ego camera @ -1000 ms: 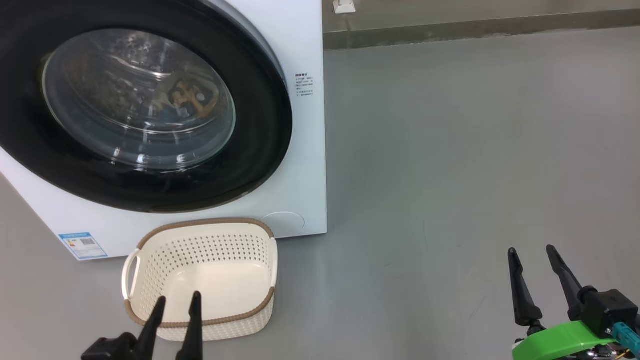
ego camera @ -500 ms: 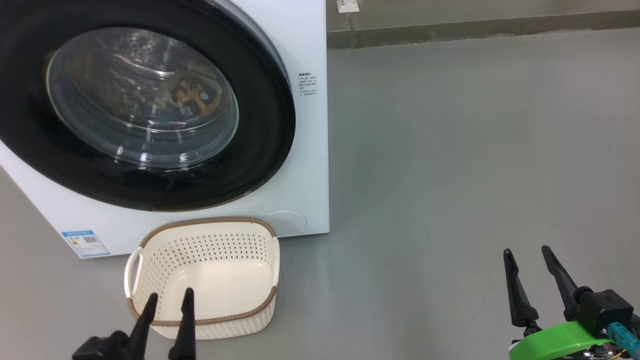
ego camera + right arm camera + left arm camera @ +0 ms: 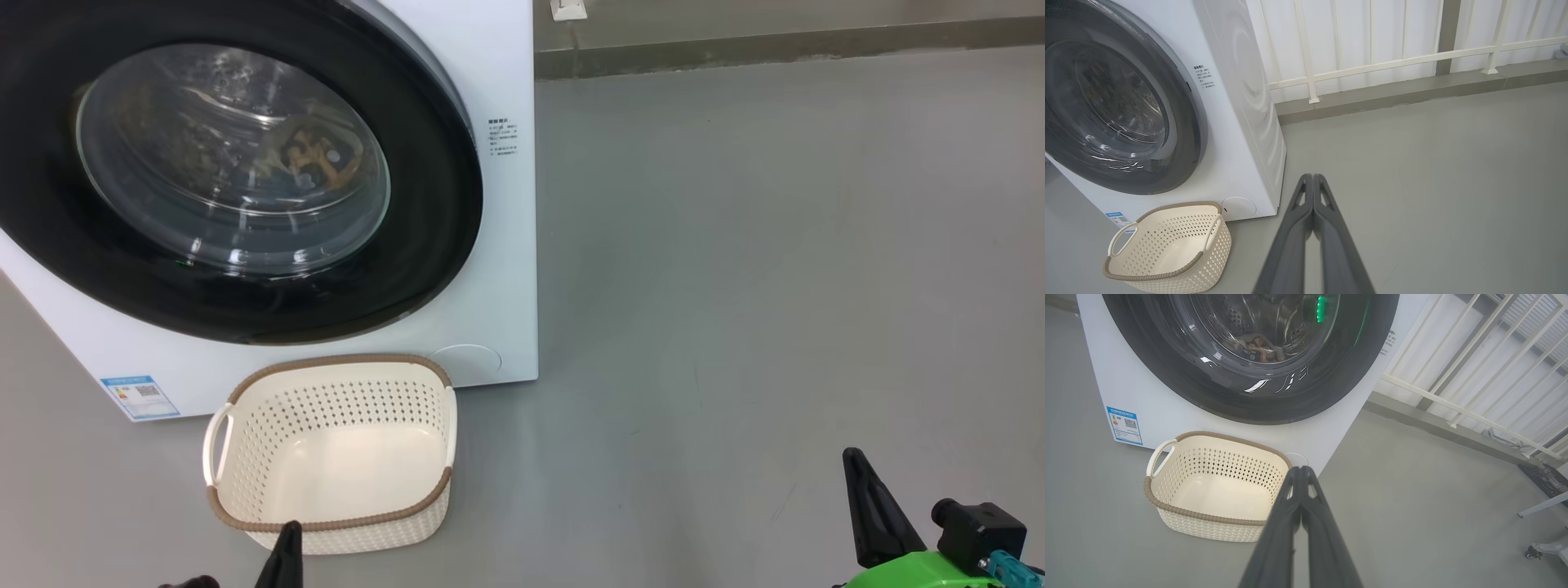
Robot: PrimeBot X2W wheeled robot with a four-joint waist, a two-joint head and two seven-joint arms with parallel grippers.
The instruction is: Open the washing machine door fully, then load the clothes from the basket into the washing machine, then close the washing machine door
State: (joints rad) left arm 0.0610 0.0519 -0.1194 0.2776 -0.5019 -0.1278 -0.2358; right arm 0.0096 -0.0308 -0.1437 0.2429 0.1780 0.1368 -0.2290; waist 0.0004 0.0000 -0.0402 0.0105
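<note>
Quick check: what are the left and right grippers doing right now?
Left gripper: closed, fingers together, holding nothing.
Right gripper: closed, fingers together, holding nothing.

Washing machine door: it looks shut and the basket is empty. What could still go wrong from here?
1. The washing machine door looks flush, but a latch cannot be confirmed; it might swing open.
2. The basket stands close below it, just ahead of the shut left gripper; an arm move could knock it.
</note>
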